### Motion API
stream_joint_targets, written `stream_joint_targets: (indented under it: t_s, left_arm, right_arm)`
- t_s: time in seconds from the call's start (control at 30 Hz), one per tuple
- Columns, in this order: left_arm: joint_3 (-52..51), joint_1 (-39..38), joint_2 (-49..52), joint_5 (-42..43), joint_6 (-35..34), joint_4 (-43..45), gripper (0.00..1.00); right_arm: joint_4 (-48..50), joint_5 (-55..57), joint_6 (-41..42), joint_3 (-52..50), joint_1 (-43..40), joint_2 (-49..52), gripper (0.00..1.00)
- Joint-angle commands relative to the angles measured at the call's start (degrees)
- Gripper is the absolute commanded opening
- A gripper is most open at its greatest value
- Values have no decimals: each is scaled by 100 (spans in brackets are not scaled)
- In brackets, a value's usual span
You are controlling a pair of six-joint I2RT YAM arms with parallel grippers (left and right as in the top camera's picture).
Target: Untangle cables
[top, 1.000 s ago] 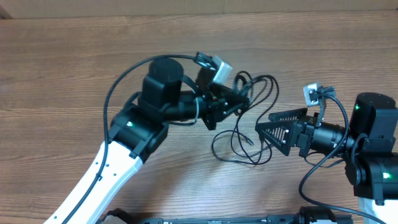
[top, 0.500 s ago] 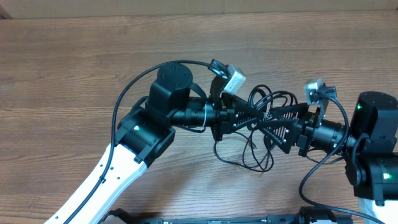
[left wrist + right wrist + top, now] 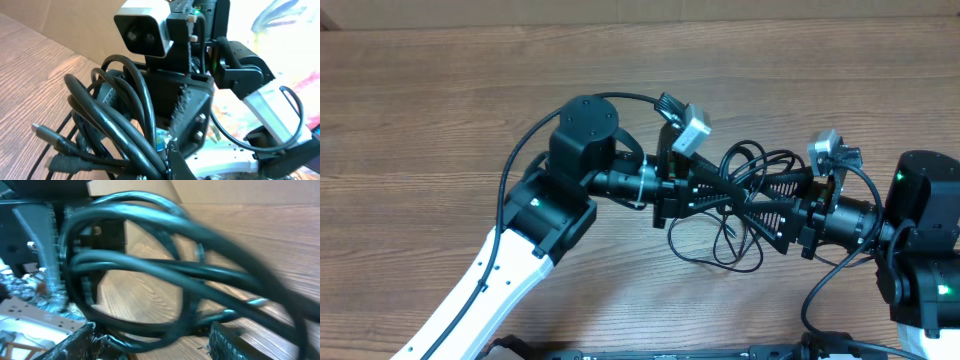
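Through the right wrist camera I saw black flexible cables point(image 3: 165, 270) looping in blurred arcs across nearly the whole frame, in front of the brown wood-grain tabletop point(image 3: 145, 300). The right gripper point(image 3: 152, 342) showed ribbed black jaws standing apart at the bottom edge, one loop dipping between them.

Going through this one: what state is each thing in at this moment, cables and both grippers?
cables: tangled in a looped bunch, pinched at one end.
left gripper: shut on the cables.
right gripper: open, a finger on either side of the bunch, not clamped on it.
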Motion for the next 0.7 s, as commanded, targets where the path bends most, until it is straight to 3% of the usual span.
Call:
stream_joint_targets:
  t_s: [0.0,0.17,0.67]
  left_arm:
    - [133,203,-120,1198,-31,28,4]
    - [133,354,-120,1821,118,28,4]
    - [129,120,-81,1587,120,28,4]
  right_arm:
    - [44,415,-109,-20,-31,61,66]
    - [190,363,-107,-20,-28,61,63]
    - [391,-306,-107,-20,-28,61,62]
